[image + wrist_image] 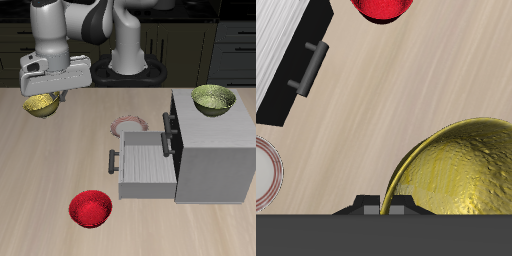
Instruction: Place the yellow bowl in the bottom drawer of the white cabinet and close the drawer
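Observation:
The yellow bowl (41, 104) is at the back of the table, far from the white cabinet (210, 150). My gripper (58, 97) stands over the bowl's rim on the cabinet side. In the wrist view the yellow bowl (461, 180) looms large and glossy, and its rim runs between the narrowly spaced fingertips of my gripper (384, 207), which is shut on it. I cannot tell whether the bowl is off the table. The bottom drawer (142, 168) is pulled out, nothing inside, with its dark handle (308, 68) facing outward.
A duller olive-yellow bowl (213, 98) sits on the cabinet top. A red bowl (89, 209) lies near the table's front edge, before the open drawer. A round plate with a reddish ring (128, 125) lies between the yellow bowl and the cabinet.

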Available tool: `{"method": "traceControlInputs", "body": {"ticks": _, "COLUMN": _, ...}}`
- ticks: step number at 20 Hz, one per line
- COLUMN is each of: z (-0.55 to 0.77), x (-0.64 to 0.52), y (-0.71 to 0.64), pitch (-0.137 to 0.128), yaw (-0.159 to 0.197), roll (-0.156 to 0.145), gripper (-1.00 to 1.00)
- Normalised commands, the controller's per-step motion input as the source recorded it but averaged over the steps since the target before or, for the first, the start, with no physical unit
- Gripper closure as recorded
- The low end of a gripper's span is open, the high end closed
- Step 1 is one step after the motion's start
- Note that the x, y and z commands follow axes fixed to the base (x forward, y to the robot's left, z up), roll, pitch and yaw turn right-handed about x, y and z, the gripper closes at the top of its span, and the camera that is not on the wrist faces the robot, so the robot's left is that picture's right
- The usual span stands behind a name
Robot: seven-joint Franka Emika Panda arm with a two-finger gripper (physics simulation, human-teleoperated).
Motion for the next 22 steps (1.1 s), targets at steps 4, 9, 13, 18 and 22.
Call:
{"method": "traceControlInputs", "body": {"ticks": 4, "z": 0.27, "x": -0.01, "y": 0.08, "pitch": -0.034, "yaw": 0.018, "roll": 0.006, "gripper": 1.00}}
{"method": "traceControlInputs", "body": {"ticks": 9, "z": 0.23, "x": 0.11, "y": 0.11, "pitch": -0.021, "yaw": 0.006, "roll": 0.002, "gripper": 1.00}}
{"method": "traceControlInputs", "body": {"ticks": 13, "z": 0.25, "x": 0.22, "y": 0.28, "pitch": -0.018, "yaw": -0.023, "roll": 0.019, "gripper": 1.00}}
{"method": "traceControlInputs", "body": {"ticks": 18, "z": 0.22, "x": 0.20, "y": 0.25, "pitch": -0.013, "yaw": -0.011, "roll": 0.024, "gripper": 1.00}}
{"method": "traceControlInputs", "body": {"ticks": 22, "z": 0.15, "x": 0.19, "y": 0.30, "pitch": -0.005, "yaw": -0.013, "roll": 0.026, "gripper": 1.00}}
